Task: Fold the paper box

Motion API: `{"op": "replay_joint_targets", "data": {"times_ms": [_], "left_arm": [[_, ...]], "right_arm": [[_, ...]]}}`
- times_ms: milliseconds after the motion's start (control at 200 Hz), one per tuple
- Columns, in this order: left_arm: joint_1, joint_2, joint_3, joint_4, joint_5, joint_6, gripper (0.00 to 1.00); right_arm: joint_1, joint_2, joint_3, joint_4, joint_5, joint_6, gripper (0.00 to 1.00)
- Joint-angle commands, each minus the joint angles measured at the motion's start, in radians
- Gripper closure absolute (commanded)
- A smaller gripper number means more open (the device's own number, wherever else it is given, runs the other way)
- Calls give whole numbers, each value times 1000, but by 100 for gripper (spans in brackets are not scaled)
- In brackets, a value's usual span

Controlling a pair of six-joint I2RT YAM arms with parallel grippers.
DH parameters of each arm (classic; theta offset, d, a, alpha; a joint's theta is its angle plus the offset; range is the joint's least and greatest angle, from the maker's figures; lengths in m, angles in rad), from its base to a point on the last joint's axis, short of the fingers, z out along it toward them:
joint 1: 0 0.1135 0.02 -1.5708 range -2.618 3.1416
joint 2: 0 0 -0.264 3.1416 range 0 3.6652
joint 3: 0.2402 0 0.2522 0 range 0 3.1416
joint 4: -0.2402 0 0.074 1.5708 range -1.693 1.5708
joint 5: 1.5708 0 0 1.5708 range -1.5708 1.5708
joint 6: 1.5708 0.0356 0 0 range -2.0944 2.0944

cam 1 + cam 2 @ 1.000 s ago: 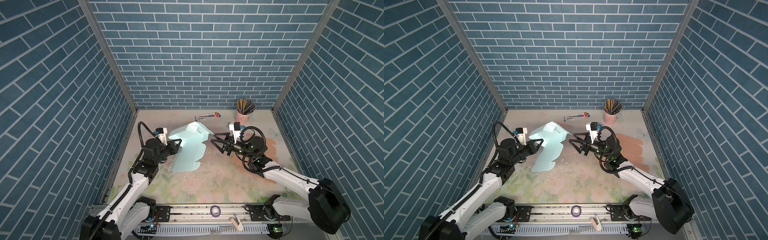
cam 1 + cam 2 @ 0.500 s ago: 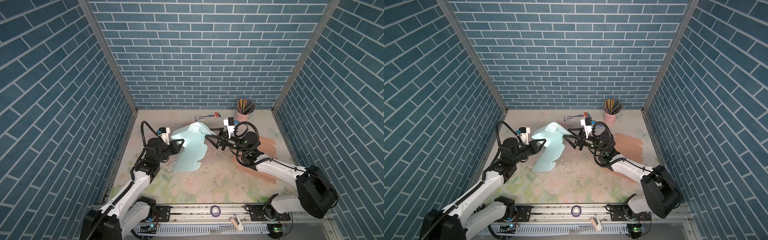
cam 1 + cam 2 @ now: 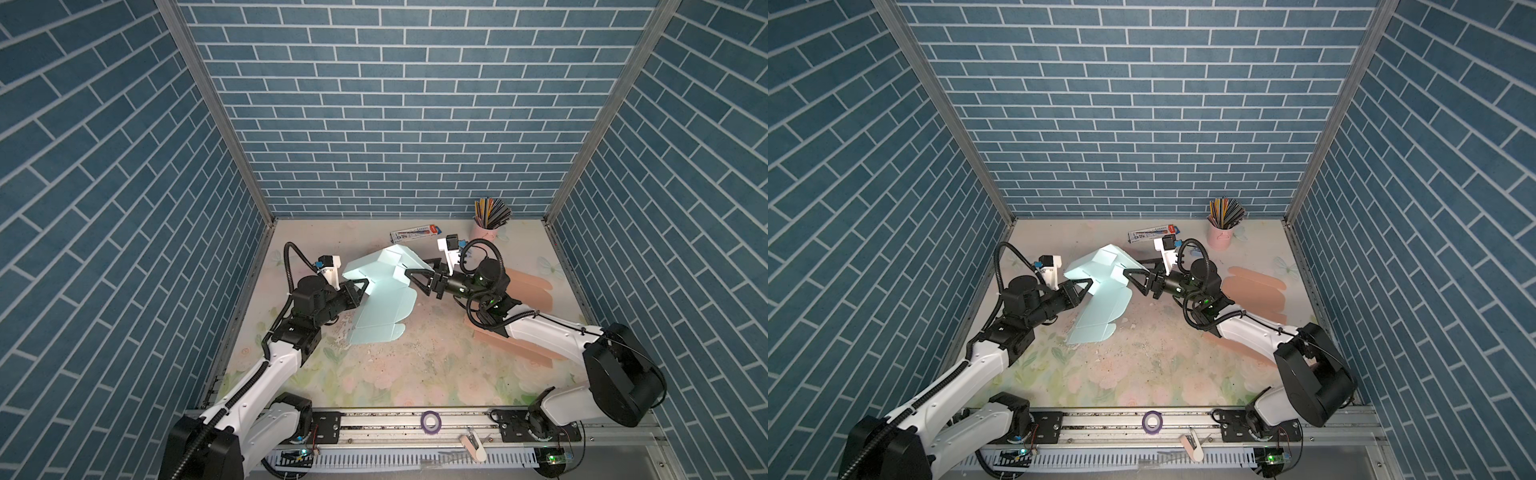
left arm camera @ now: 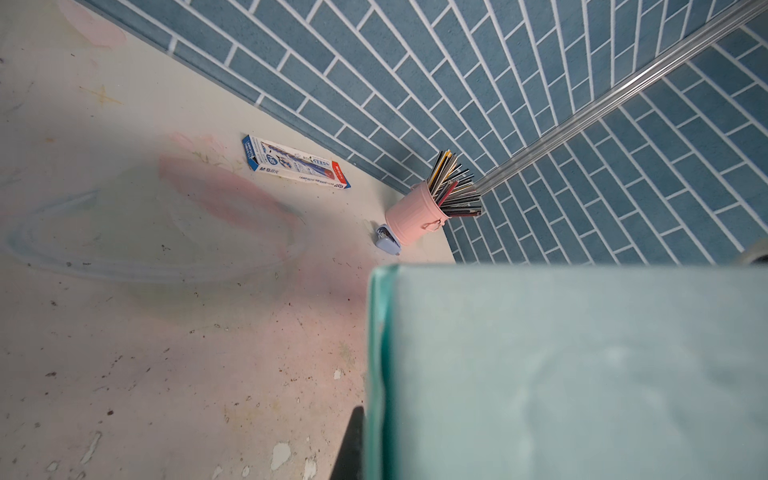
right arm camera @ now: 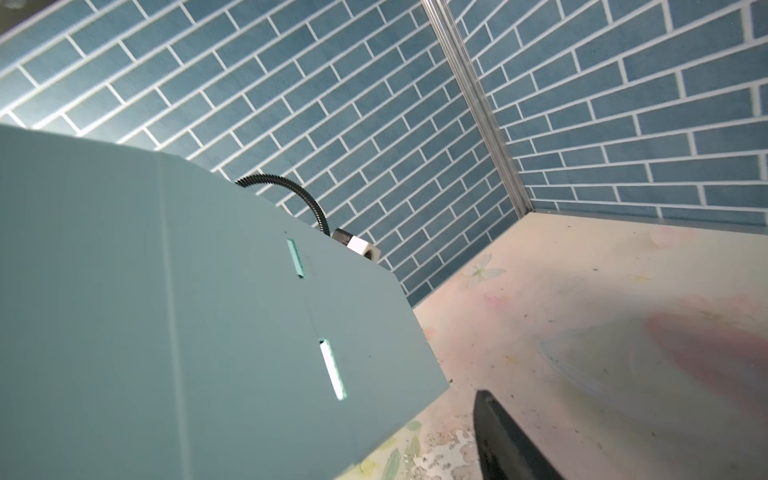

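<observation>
The paper box (image 3: 382, 291) (image 3: 1100, 299) is a pale teal blank, partly folded. Its upper part is raised off the mat and its lower flaps rest on the mat. My left gripper (image 3: 365, 285) (image 3: 1087, 285) is shut on the box's left edge. In the left wrist view one dark finger (image 4: 353, 444) presses against the sheet (image 4: 561, 374). My right gripper (image 3: 417, 267) (image 3: 1133, 267) stands open, with its jaws on either side of the raised right flap. In the right wrist view the slotted panel (image 5: 166, 311) hides one finger, and the other finger (image 5: 498, 436) stays clear.
A pink cup of pencils (image 3: 484, 228) and a pencil carton (image 3: 415, 236) stand near the back wall. A salmon cardboard blank (image 3: 532, 291) lies under the right arm. A small blue sharpener (image 4: 388, 241) sits beside the cup. A purple tape roll (image 3: 431, 420) lies on the front rail.
My right gripper has travelled left to the box and now straddles its right flap, with the jaws a little narrower. The left gripper keeps its hold, and the box sits at about the same height.
</observation>
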Motion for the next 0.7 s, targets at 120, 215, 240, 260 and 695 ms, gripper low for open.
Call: {"op": "replay_joint_targets", "data": {"times_ms": [120,215,240,260,695], "left_arm": [[13,-4,32,-19,19,54,96],[25,4,58,-59,37,101,96],[27,7,65,-70,43,116,96],[27,10,73,-81,49,130,96],[18,85,154,-240,92,303,94]], "right_arm": [[0,-245,-14,-327,12,-251,36],[-8,-322,-12,-410,7,-277,36],[-12,-344,-13,-428,8,-282,36],[-14,-363,-13,-442,10,-286,36],[-178,-438,-36,-492,-54,-211,41]]}}
